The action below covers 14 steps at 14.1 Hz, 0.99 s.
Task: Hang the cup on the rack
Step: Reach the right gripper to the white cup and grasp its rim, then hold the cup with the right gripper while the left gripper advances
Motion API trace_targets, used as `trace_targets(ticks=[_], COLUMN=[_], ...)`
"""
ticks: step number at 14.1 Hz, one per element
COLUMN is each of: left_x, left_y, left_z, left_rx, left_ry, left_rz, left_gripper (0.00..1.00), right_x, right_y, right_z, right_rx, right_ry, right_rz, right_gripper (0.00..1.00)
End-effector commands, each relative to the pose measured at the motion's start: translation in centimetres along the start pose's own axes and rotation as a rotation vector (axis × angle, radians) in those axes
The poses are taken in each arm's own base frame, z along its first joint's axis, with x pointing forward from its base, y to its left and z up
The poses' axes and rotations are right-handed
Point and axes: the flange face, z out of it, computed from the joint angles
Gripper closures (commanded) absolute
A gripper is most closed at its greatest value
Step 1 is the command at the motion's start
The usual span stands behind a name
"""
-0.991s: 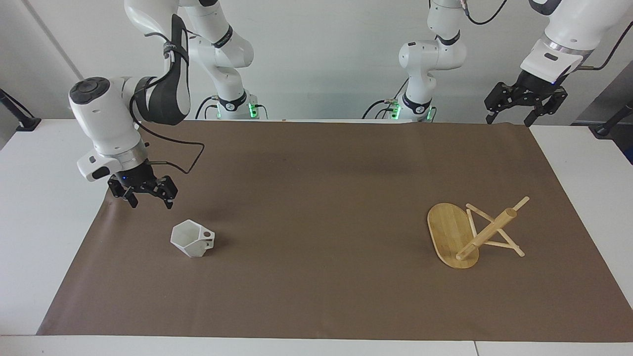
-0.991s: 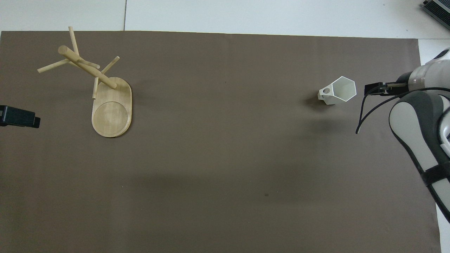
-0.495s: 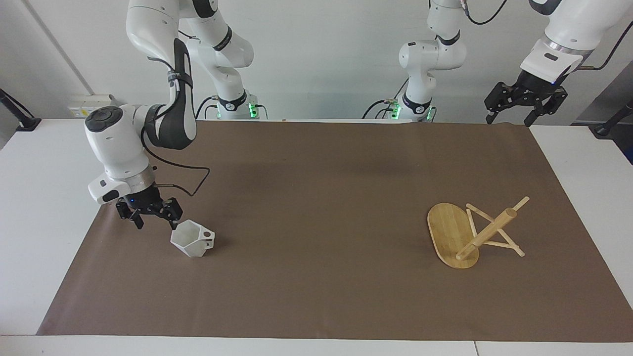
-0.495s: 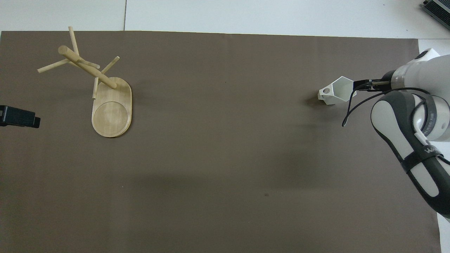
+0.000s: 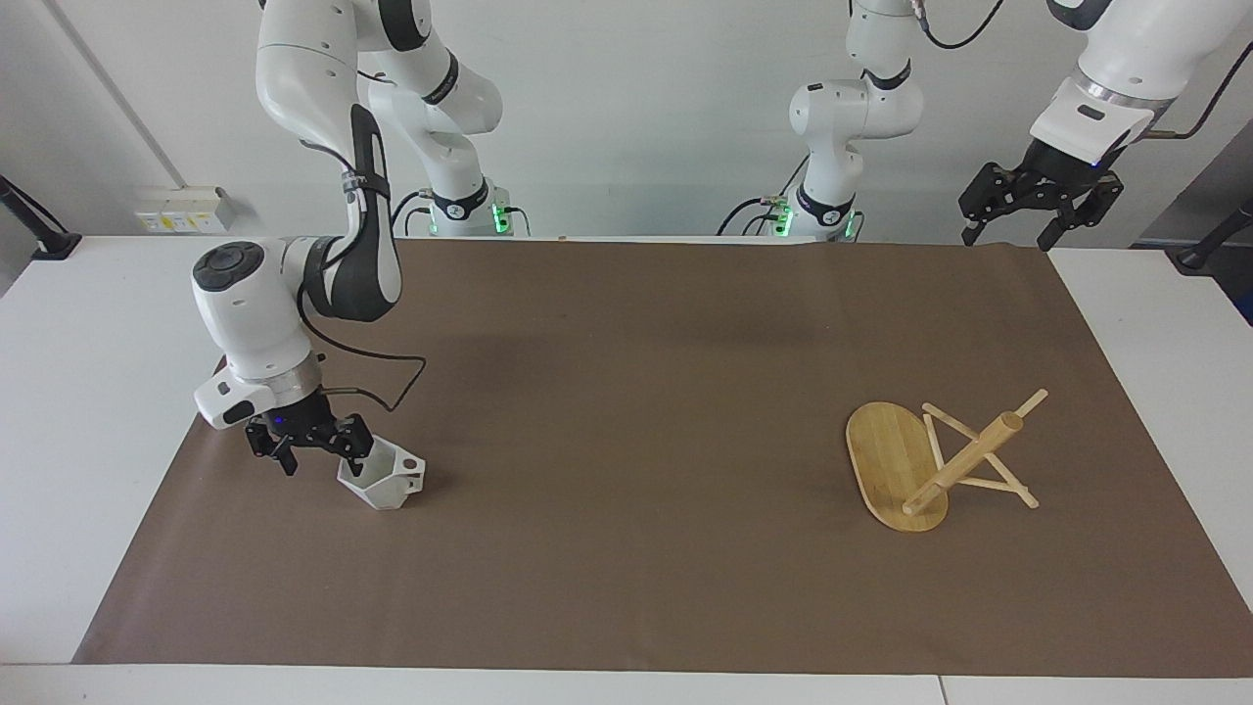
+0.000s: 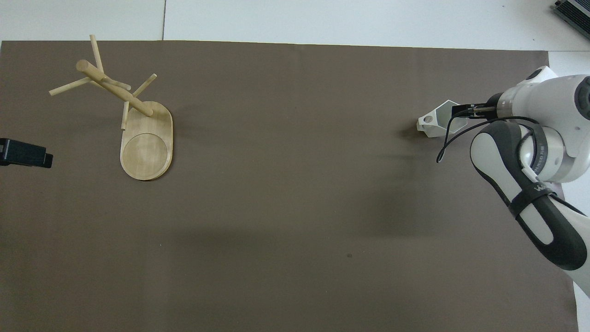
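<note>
Two fingers of the right gripper (image 5: 311, 452) stand spread, low at the cup (image 5: 383, 476), one tip at its rim on the side away from the handle; grip not yet made, contact uncertain. Cup sits upright on the brown mat (image 5: 626, 392), at the right arm's end of the table, handle pointing toward the rack. Rack (image 5: 940, 460) well apart, at the left arm's end, upright on its oval base, pegs bare. Left gripper (image 5: 1040, 206) waits high over the mat's edge near its own base, fingers spread, nothing held. Judgement: task at its start; reach nearly complete. Left to do: grasp, lift, carry across, possibly hand over, hook handle on a peg.
</note>
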Motion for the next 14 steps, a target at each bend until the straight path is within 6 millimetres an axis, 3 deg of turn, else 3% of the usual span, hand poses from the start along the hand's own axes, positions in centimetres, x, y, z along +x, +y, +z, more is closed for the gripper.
trace_targets(ticks=[1,5,7,11,14], left_x=[-0.8,-0.8,-1.0,-0.9,-0.9], left_y=[0.0,0.3,0.6,1.3,1.0], left_z=[-0.2,-0.2,0.0,-0.1,-0.1], left_rx=[0.016,0.016,0.016,0.014,0.015], left_ry=[-0.008,-0.010,-0.022,-0.019,-0.017], left_rz=[-0.005,-0.005,0.003,0.012,-0.044], left_gripper=[0.00,0.00,0.00,0.00,0.00], right_x=[0.2,0.0,-0.1,-0.1,0.0], right_y=[0.0,-1.2,-1.5,-1.8,-1.8], right_z=[0.1,0.1,0.1,0.1,-0.3], right_rx=[0.003,0.014,0.020,0.023,0.022], right_ry=[0.009,-0.016,-0.034,-0.043,-0.043], right_rz=[-0.012,-0.025,-0.030,-0.035,-0.036], right_gripper=[0.00,0.00,0.10,0.50,0.58])
